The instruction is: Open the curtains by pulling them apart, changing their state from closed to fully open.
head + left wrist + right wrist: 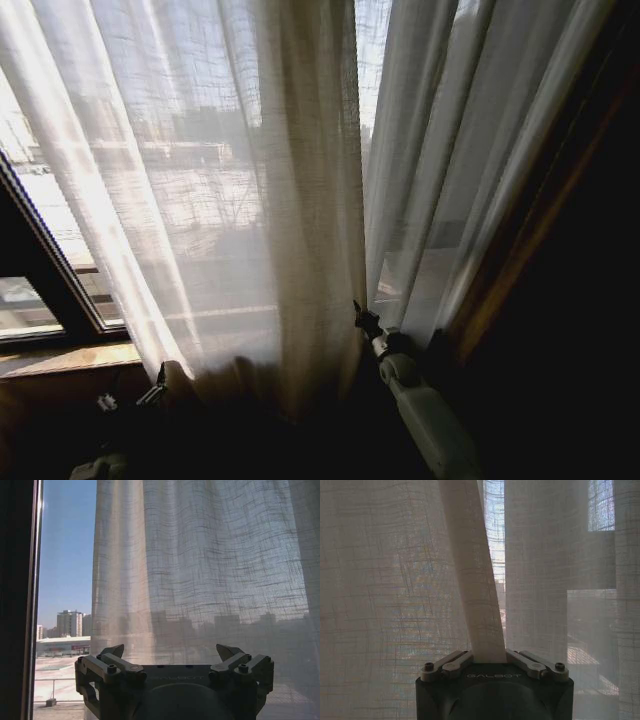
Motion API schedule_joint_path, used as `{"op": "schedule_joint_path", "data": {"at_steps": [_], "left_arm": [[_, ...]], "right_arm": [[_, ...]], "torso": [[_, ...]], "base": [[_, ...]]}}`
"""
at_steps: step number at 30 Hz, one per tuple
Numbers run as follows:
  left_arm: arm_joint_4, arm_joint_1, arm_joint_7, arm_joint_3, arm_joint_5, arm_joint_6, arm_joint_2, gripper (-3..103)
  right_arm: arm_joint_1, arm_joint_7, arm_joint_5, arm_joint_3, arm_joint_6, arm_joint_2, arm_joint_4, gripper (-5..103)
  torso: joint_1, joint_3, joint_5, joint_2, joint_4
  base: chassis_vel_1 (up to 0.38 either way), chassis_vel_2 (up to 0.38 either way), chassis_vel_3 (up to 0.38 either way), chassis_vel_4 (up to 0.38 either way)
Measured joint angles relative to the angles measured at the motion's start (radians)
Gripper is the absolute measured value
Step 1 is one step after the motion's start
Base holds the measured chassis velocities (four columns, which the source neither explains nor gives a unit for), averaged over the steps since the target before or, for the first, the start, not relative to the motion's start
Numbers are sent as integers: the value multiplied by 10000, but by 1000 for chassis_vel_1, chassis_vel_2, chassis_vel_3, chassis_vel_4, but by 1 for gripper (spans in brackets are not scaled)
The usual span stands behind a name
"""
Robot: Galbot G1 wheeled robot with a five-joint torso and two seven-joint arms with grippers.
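The curtains hang as two sheer white pleated panels, a left panel [230, 200] and a right panel [440, 180], with a narrow gap between them. My right gripper [362, 315] sits at that gap. In the right wrist view my right gripper [488, 660] is shut on a folded strip of curtain [480, 605] that rises from between its fingers. Low by the left panel's outer edge is my left gripper [158, 380]. The left wrist view shows my left gripper [170, 652] open and empty, with the curtain [200, 570] just ahead.
A dark window frame [40, 250] and a wooden sill [60, 358] lie to the left. A thicker brown drape [540, 220] hangs at the right. Past the curtain's edge, bare glass [65, 555] shows sky and buildings.
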Motion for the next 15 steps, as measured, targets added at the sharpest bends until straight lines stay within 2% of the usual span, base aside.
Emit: {"op": "schedule_joint_path", "data": {"at_steps": [10, 15], "left_arm": [[0, 1, 0, 0, 0, 0, 0, 100], [0, 1, 0, 0, 0, 0, 0, 100]], "right_arm": [[10, -19, -18, -12, 43, 16, -26, 0], [3, 30, -6, -83, 374, 73, -41, 0]], "torso": [[-1, 0, -3, 0, 0], [-1, 0, 0, 0, 1]], "base": [[-352, -367, 356, 367], [-339, -331, 341, 318]]}}
